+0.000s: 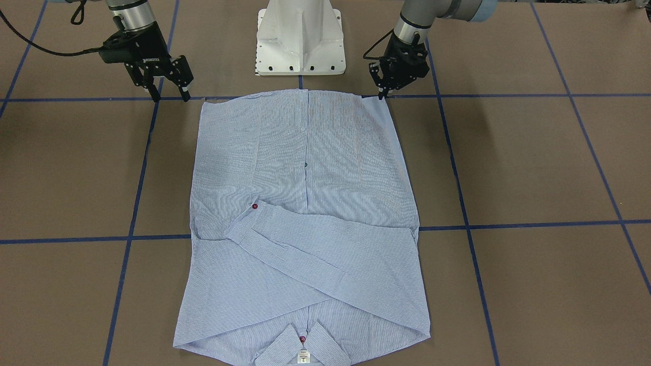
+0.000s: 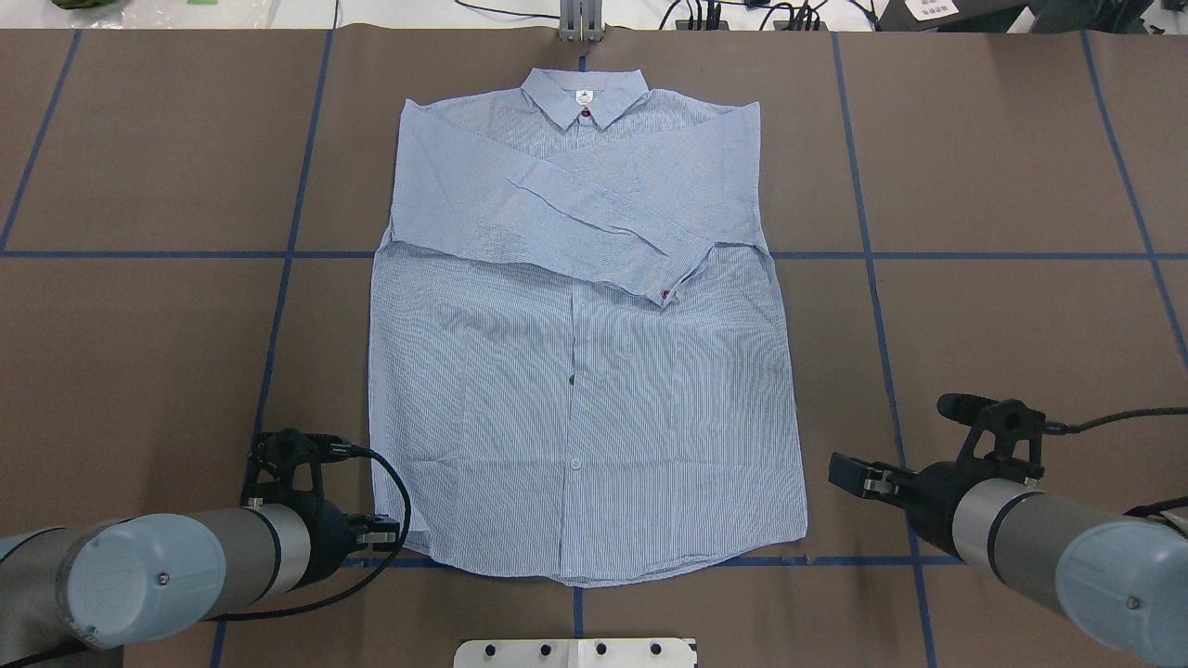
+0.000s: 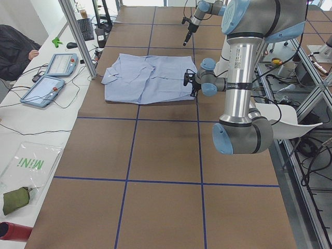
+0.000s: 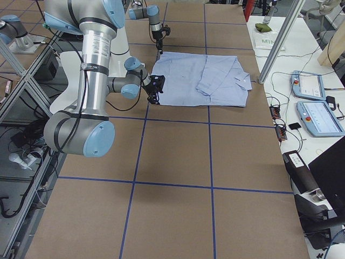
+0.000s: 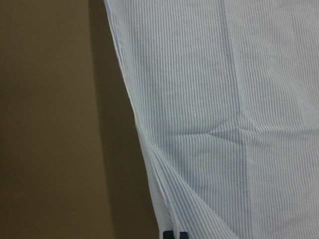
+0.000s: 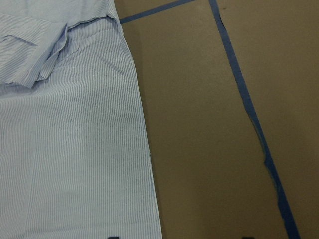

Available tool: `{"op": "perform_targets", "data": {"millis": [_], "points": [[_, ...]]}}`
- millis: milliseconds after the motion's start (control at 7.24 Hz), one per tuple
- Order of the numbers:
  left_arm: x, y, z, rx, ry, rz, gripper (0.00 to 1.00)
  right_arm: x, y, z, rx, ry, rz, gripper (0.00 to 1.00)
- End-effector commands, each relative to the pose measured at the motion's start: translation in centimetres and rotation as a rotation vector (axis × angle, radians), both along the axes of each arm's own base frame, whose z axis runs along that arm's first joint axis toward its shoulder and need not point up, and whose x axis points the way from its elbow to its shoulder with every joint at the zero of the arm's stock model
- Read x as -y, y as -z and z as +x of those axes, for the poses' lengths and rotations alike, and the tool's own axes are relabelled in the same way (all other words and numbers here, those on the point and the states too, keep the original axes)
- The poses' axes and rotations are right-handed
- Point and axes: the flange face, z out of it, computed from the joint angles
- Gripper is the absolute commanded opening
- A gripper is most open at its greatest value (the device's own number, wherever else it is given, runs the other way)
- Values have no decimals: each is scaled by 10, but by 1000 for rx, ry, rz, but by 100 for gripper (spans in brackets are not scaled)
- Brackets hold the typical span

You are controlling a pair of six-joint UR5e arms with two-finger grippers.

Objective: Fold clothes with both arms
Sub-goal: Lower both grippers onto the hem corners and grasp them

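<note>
The light blue striped shirt (image 1: 305,203) lies flat and buttoned on the brown table, collar (image 2: 585,97) away from the robot, both sleeves folded across the chest, one cuff showing a dark red button (image 2: 666,295). My left gripper (image 1: 382,93) (image 2: 385,531) is at the table, at the hem corner on its side. In the left wrist view its fingertips (image 5: 175,234) are together with a raised fold of shirt (image 5: 224,99) running into them. My right gripper (image 1: 169,94) (image 2: 846,471) is open and empty just outside the other hem corner. The shirt's edge (image 6: 65,149) shows in the right wrist view.
The white pedestal base (image 1: 300,40) stands just behind the hem. Blue tape lines (image 1: 508,95) grid the table. Two tablets (image 3: 52,78) and a seated person (image 3: 13,46) are on the far bench beyond an aluminium post (image 3: 78,36).
</note>
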Motion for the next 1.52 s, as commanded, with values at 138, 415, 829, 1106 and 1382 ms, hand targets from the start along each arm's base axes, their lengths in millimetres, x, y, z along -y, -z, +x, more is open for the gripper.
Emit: {"op": "perform_targets", "data": {"millis": [138, 415, 829, 1106, 1382], "points": [[4, 8, -1, -11, 28, 20, 0, -36, -9, -33, -46, -19, -15, 46], [4, 11, -3, -19, 29, 21, 0, -38, -7, -89, -32, -47, 10, 47], [3, 13, -4, -23, 28, 22, 0, -40, -9, -92, -36, -42, 11, 48], [3, 14, -4, -26, 28, 23, 0, -46, -15, -92, -78, -41, 24, 48], [3, 14, -4, -26, 28, 23, 0, -51, -17, -95, -84, -32, 25, 48]]}}
